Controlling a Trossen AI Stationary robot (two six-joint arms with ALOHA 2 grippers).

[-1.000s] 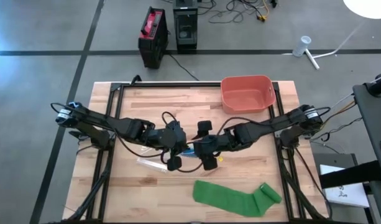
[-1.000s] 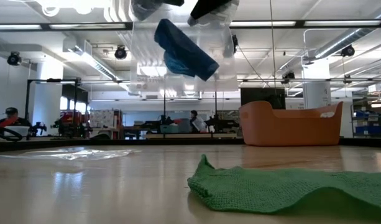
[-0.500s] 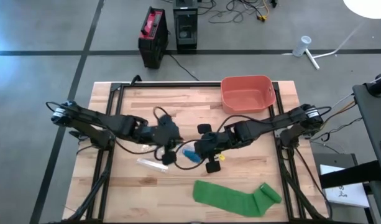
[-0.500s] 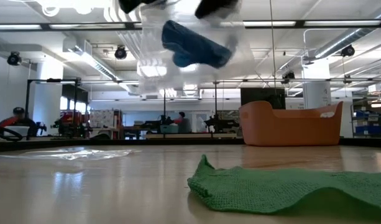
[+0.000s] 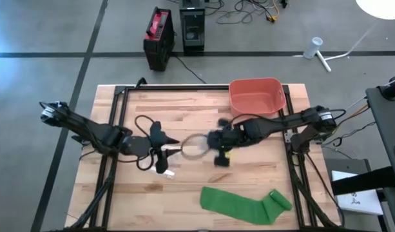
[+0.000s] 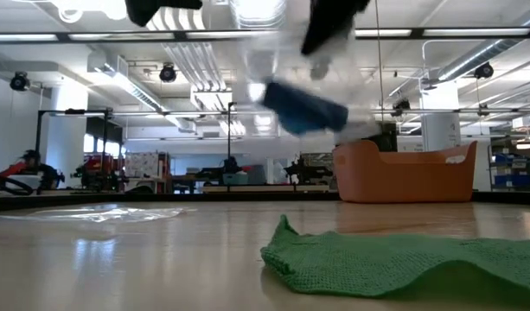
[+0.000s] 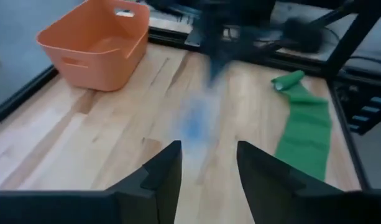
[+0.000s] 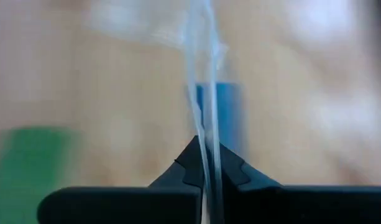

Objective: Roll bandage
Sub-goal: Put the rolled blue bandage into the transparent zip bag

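Clear plastic bag [image 8: 202,81] holding a blue roll [image 6: 305,107] hangs pinched in the right gripper [image 8: 206,163] at mid-frame. Left gripper [image 7: 207,163], centre-left, stands parted and empty. Green bandage [image 5: 245,205] lies lower right.

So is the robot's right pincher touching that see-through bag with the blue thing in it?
Touching. In the right wrist view the right gripper is pinched shut on the clear bag, its plastic running straight up from between the closed fingertips.
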